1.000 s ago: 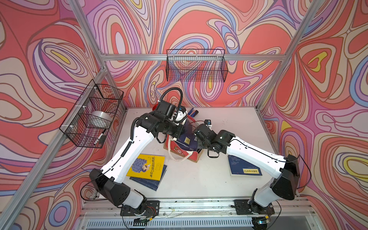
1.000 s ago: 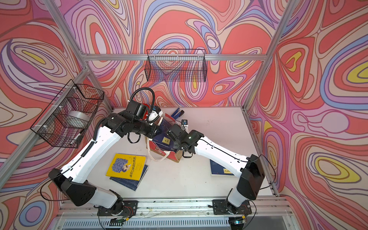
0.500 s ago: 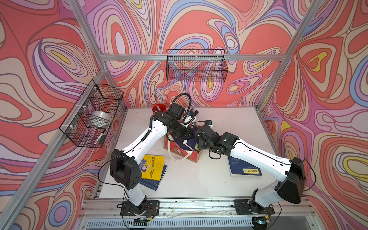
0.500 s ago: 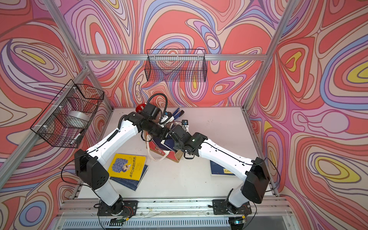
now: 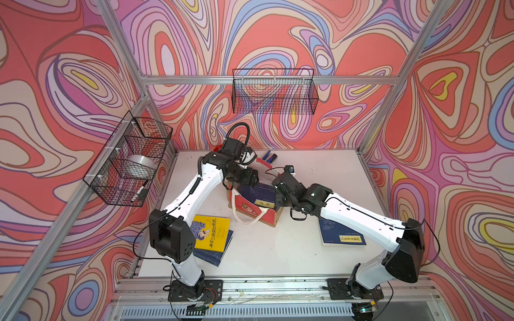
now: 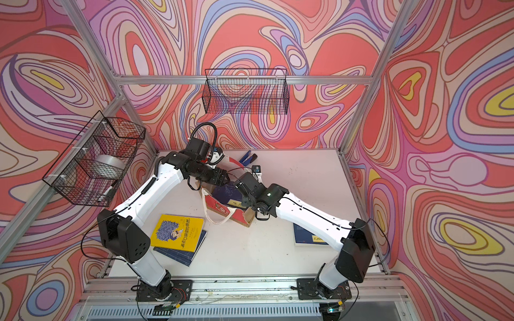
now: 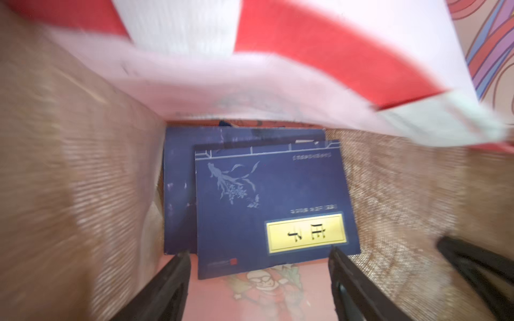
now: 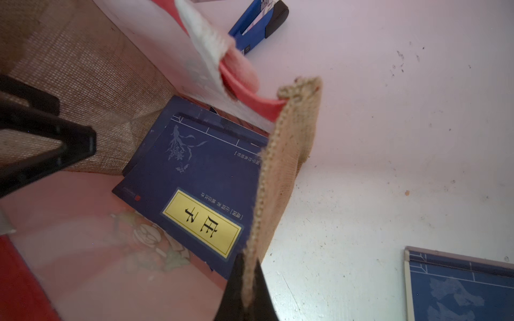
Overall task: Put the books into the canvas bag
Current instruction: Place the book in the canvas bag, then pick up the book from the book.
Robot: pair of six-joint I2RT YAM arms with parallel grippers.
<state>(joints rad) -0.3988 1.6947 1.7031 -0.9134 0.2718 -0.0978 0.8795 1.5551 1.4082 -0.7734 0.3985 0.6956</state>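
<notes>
Books in the canvas bag, left end effector spread wide

Taking 12 o'clock as the back wall, the canvas bag sits near the middle of the table with its mouth gaping. Inside it a navy book with a yellow title label lies cover up on a second navy book, which shows only along one side and the far edge.

The left end effector reaches in from 11 o'clock. Its black fingers stand far apart well above the books, with nothing pinched between them. The right end effector comes in from 3 o'clock and is clamped tight on the rim of the bag's tan burlap side wall.

Out on the table, at 8 o'clock of the bag, a yellow book with a purple cartoon figure lies on another navy book, both partly hidden by the left arm. At 4 o'clock a lone navy book lies flat, partly under the right arm. A blue-and-black stapler lies at 1 o'clock, near the back edge.
</notes>
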